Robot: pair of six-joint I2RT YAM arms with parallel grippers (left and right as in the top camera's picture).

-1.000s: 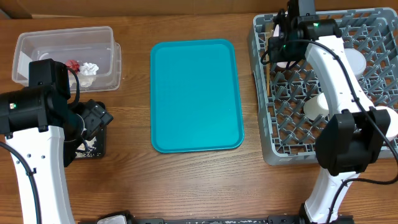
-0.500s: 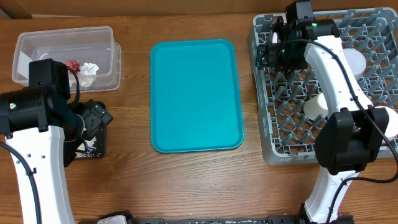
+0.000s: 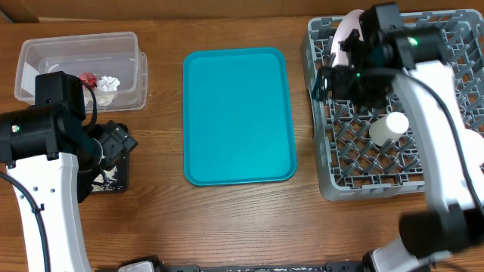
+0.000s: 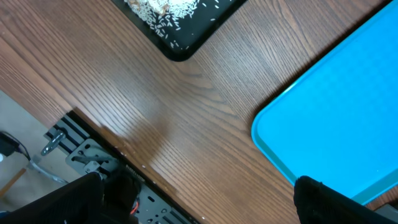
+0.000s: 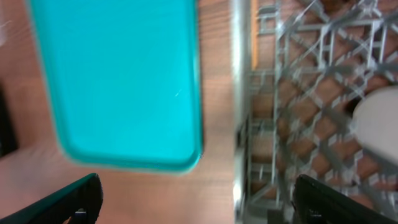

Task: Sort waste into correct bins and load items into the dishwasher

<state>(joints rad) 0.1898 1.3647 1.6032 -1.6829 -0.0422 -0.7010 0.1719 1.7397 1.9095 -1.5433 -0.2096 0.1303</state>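
Grey plastic dish rack [image 3: 340,177] fills the three o'clock side of our wooden table [image 3: 227,219]; a pale plate [image 3: 342,38] stands on edge at its eleven o'clock corner, and a small white cup [image 3: 389,126] rests near its middle; our right gripper [image 5: 202,199] hangs over the rack's nine o'clock edge, fingers spread wide, gripping nothing; the teal tray [image 3: 238,113] sits at the centre; at ten o'clock the clear tub [image 3: 45,53] holds a red wrapper [image 3: 88,78] and a white napkin [image 3: 108,83]; at eight o'clock the black tray [image 4: 180,46] carries rice crumbs [image 4: 168,9]; our left gripper [image 4: 205,196] hovers beside it, released and empty.
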